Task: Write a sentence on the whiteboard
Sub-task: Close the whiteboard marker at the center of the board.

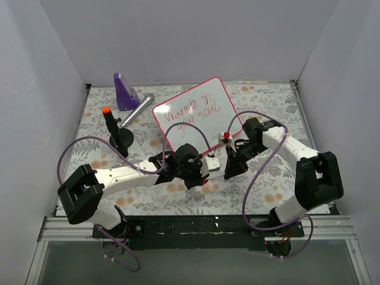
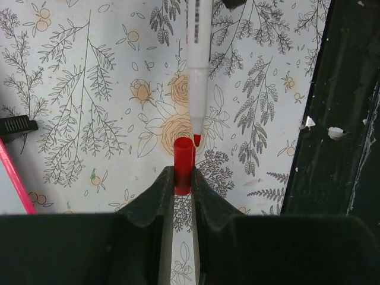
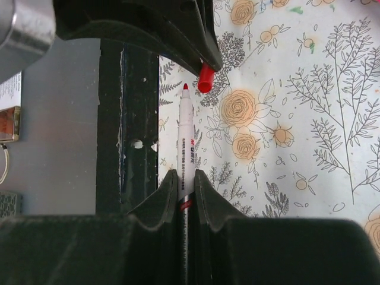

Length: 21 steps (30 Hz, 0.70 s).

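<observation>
Two claws meet low over the floral worktop [image 1: 273, 98] in the top view: my left claw [image 1: 214, 167] and my right claw [image 1: 228, 171] sit nose to nose, just in front of the whiteboard [image 1: 217, 98]. The whiteboard lies at an angle toward the back, and the sentence [image 1: 191, 116] runs across it in two red lines, "Warmth in your soul". The writing looks finished, which I take as the reason both claws are off the whiteboard. From this height I cannot make out what either claw holds. A purple wedge [image 1: 124, 92], a silver cylinder [image 1: 138, 108] and a black stand [image 1: 116, 133] with an orange top sit close together on the left. The left wrist view fills that gap. My left claw [image 2: 183, 178] is pinched tight on the red cap [image 2: 183, 163], its open mouth turned away from me toward the marker [image 2: 199, 71], whose red tip hangs just beside the rim and not yet inside. I judge the cap is held that way so the tip can slide straight in. A strip of the whiteboard's pink frame shows at the left edge. In the right wrist view, my right claw [image 3: 186, 178] is closed around the marker's barrel [image 3: 186, 136] with the tip pointing forward. Here too I can see that the tip sits a little to one side of the cap [image 3: 205, 78], so the next move calls for a small sideways correction.
</observation>
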### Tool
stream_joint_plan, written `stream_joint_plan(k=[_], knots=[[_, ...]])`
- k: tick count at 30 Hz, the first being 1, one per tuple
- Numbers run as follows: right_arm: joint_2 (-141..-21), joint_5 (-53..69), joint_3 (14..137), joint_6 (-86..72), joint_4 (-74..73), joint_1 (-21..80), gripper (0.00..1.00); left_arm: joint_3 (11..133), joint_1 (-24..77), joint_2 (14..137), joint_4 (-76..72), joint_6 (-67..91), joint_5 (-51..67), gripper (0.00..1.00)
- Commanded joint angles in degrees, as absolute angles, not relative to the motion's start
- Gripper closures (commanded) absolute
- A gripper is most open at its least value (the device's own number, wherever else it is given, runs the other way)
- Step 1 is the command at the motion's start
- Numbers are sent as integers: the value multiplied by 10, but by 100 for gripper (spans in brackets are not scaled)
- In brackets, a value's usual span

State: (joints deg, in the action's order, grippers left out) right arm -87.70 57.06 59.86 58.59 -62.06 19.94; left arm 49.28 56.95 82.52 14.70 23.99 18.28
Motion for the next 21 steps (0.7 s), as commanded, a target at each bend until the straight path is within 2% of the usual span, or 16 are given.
stream_joint_plan(k=[1, 21], knots=[[-885, 548, 603, 557, -602, 218, 99, 519, 577, 826, 152, 221, 165, 100], [-889, 533, 606, 531, -580, 224, 99, 527, 591, 835, 153, 225, 156, 100]])
